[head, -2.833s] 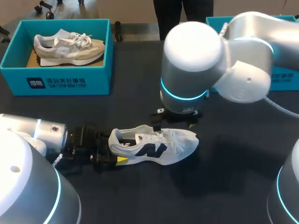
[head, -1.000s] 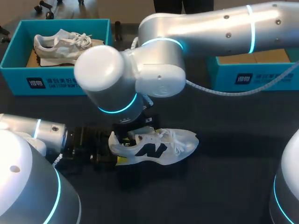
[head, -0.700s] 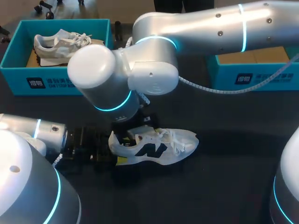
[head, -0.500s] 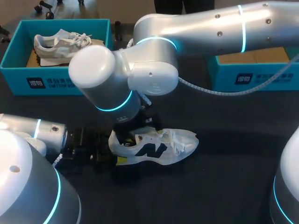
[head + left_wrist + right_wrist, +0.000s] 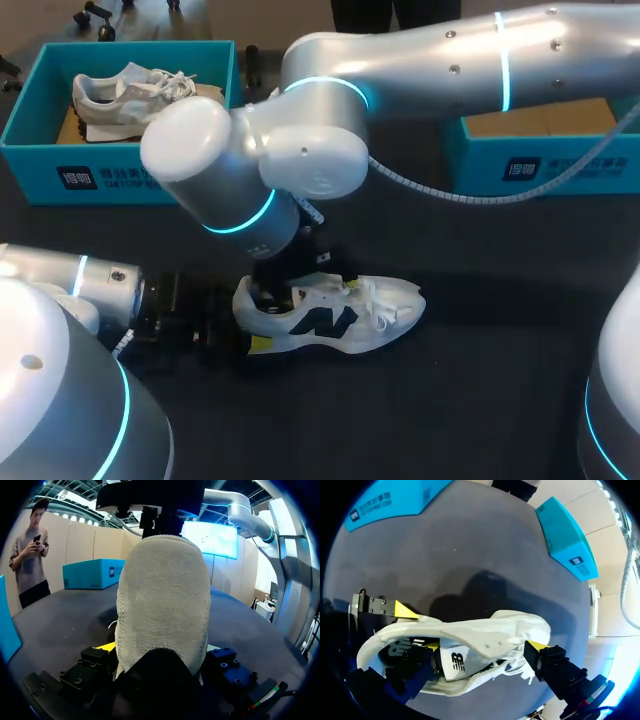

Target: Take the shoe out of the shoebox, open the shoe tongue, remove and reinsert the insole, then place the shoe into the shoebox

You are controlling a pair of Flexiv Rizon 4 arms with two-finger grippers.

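Observation:
A white shoe (image 5: pixel 335 315) with a dark logo lies on its sole on the dark table, toe toward the right. My left gripper (image 5: pixel 246 320) is shut on its heel (image 5: pixel 162 605), with a black finger on either side. My right arm comes across from the right, and its gripper (image 5: pixel 295 281) is open right over the shoe's mouth. In the right wrist view the right gripper (image 5: pixel 484 646) has one finger down inside the shoe (image 5: pixel 470 630) and the other outside, past the laces. The tongue (image 5: pixel 454 663) lies between them. The insole is partly visible.
A teal shoebox (image 5: pixel 120 172) at the back left holds another pale shoe (image 5: pixel 140 95). A second teal shoebox (image 5: pixel 545 165) stands at the back right, partly behind my right arm. The table in front of the shoe is bare.
My right arm has swung left and lowered its gripper onto the shoe's mouth. The shoe and the left gripper have stayed in place.

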